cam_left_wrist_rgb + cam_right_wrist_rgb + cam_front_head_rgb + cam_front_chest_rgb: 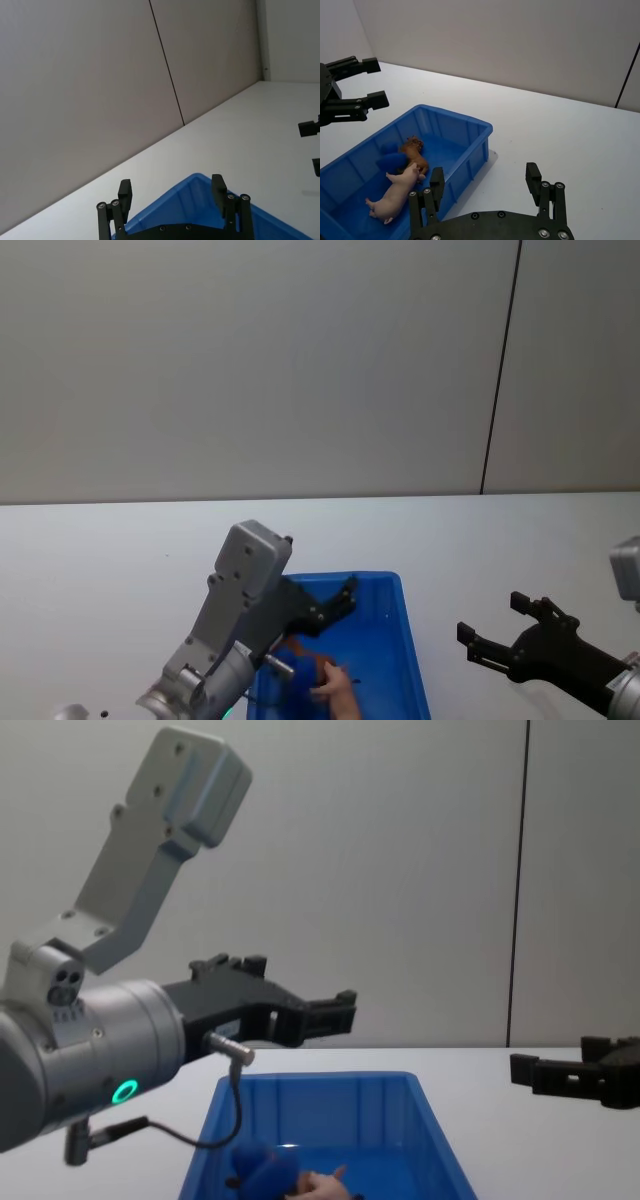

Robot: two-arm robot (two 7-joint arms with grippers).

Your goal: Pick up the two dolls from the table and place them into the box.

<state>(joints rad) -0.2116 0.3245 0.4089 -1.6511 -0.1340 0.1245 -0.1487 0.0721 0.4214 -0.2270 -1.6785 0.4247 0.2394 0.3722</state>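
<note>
Sitting inside the rectangular bright blue plastic box (445, 131) are both dolls: the small pale pink plastic pig (395, 192) lies on its side on the box floor, and the brown plastic lion with darker mane (413, 153) is right next to it, touching or nearly so. A dark blue lump (390, 161) sits just beside the lion, can't tell what it is. The box stands on the flat plain white table (560, 135).

Left gripper (349, 597) hangs above the box's far end, fingers (124, 191) spread wide, nothing between them. In the chest view it sits well above the box rim, pointing across toward the right.

Right gripper (494, 625) is off to the right of the box, over bare table, well apart from the dolls. Its fingers (532, 176) are also wide apart and empty.
</note>
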